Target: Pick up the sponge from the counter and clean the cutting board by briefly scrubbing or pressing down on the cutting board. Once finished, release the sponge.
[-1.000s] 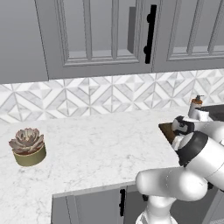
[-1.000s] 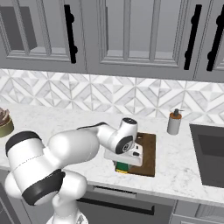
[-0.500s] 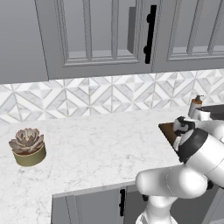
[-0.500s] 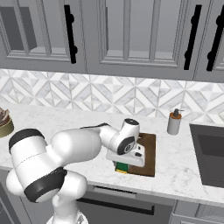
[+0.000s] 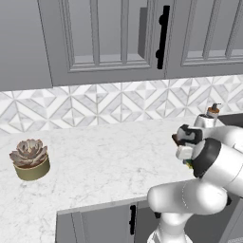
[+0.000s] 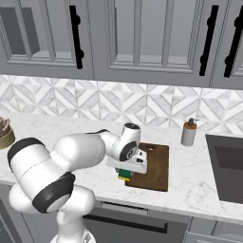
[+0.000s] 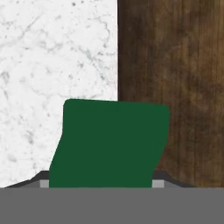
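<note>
Gripper (image 6: 127,172) clamped on sponge (image 7: 109,144), holding it low over the near left corner of the board (image 6: 153,166). In hand view, the sponge straddles the board's edge, half over the counter (image 7: 57,65). Bottle (image 6: 189,132) stands behind the board; succulent pot (image 5: 30,159) far left.

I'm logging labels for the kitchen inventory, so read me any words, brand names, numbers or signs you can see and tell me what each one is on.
None: no readable text anywhere.
The small bottle by the backsplash has no label.
The sponge has a plain green top.
The cutting board shows bare wood grain.
The plant pot is plain.
The cabinet doors carry no marks, just dark handles.
</note>
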You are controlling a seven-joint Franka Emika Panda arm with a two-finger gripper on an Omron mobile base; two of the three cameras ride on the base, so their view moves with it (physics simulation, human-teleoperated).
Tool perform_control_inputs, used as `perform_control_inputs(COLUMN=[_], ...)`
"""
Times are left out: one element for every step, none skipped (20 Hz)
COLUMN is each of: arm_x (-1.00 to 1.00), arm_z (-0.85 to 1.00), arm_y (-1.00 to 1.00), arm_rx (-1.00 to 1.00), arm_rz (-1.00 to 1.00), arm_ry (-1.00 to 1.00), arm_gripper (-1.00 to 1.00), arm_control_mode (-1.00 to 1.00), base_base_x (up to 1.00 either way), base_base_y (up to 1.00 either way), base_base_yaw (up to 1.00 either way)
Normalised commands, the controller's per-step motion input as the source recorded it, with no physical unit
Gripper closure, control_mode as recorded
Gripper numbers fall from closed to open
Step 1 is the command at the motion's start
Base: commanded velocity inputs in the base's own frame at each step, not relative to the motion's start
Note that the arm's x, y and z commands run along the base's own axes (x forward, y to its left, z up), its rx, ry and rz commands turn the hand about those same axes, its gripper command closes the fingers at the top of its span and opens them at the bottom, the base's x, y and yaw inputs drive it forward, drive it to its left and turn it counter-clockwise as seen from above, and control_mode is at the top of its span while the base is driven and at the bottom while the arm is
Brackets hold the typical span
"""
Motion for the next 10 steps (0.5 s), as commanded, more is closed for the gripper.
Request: perform_control_inputs(arm_x=[0.36, 0.37, 0.32, 0.39, 0.39, 0.42, 0.41, 0.39, 0.42, 0.44], arm_z=[-0.16, -0.22, -0.23, -0.27, -0.26, -0.23, -0.25, -0.18, -0.13, -0.13], arm_y=[0.25, 0.02, 0.00, 0.00, 0.00, 0.00, -0.01, -0.04, -0.03, 0.00], arm_rx=[0.00, -0.01, -0.03, -0.03, -0.03, -0.02, 0.00, 0.00, 0.00, 0.00], arm_rz=[0.00, 0.00, 0.00, 0.00, 0.00, 0.00, 0.01, 0.01, 0.01, 0.02], arm_ry=[-0.05, -0.09, -0.12, -0.13, -0.12, -0.11, -0.08, -0.07, -0.07, -0.06], arm_gripper=[1.00, 1.00, 1.00, 1.00, 1.00, 1.00, 1.00, 1.00, 1.00, 1.00], arm_control_mode=[-1.00, -1.00, -1.00, -1.00, -1.00, -1.00, -1.00, -1.00, -1.00, -1.00], base_base_x=[0.00, 0.00, 0.00, 0.00, 0.00, 0.00, 0.00, 0.00, 0.00, 0.00], base_base_y=[0.00, 0.00, 0.00, 0.00, 0.00, 0.00, 0.00, 0.00, 0.00, 0.00], base_base_yaw=[0.00, 0.00, 0.00, 0.00, 0.00, 0.00, 0.00, 0.00, 0.00, 0.00])
